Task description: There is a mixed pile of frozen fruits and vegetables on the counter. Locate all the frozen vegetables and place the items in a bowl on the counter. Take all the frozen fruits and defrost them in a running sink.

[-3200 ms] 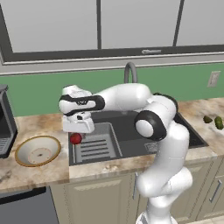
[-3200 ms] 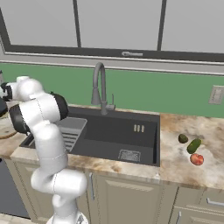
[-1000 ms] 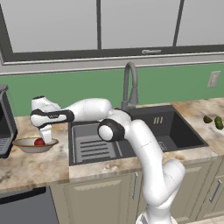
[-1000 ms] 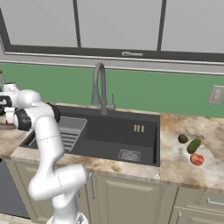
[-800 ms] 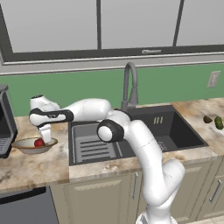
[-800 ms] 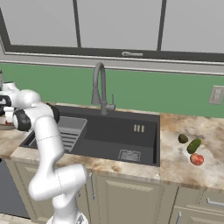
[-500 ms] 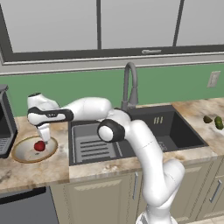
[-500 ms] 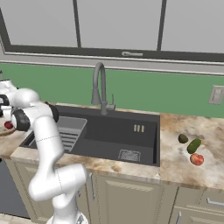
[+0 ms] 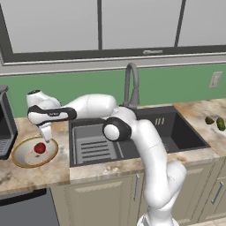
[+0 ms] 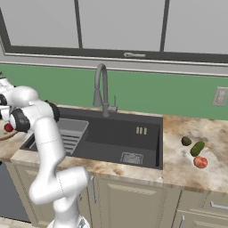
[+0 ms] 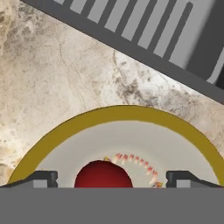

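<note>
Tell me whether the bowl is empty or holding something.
Holding something: one red round item lies inside the bowl, below the open gripper.

A bowl (image 9: 27, 160) is set on the table (image 9: 39, 174) left of the sink (image 9: 132, 137), a round vegetable (image 9: 39, 148) in it; three items (image 10: 195, 150) lie right of the sink.

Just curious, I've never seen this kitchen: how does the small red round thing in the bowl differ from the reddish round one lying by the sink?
The dark red round item lies in the gold-rimmed bowl; the lighter red-orange round item lies on the bare counter. The first lies alone; the second has two green pieces close by. Both are small and round.
</note>
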